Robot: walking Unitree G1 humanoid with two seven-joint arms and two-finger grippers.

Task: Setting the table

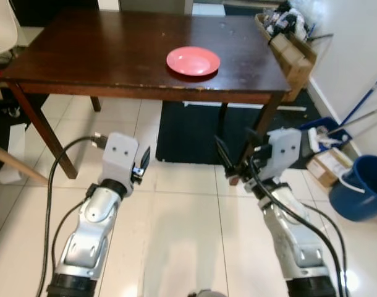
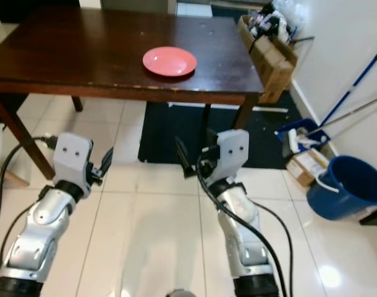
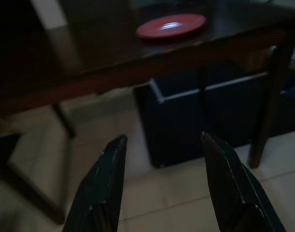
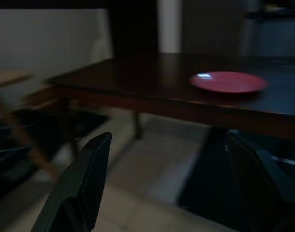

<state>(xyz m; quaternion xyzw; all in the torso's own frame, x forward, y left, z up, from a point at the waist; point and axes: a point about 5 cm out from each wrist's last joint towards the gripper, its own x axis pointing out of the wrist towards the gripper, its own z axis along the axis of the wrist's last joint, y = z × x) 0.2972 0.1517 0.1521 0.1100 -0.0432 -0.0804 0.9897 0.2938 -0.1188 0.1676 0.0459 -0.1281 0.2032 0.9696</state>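
A pink-red plate lies on the dark wooden table, near its front edge and toward the right end. Both arms are held high over the tiled floor, in front of the table and above the level of its top. My left gripper is open with nothing between its fingers and points toward the table. My right gripper is open too and holds nothing. It hangs in front of the table. The plate sits beyond both grippers.
A dark rug lies under the table. A cardboard box of clutter stands by the table's right end. A blue bucket, a small box and mop handles crowd the right wall. A white chair is far left.
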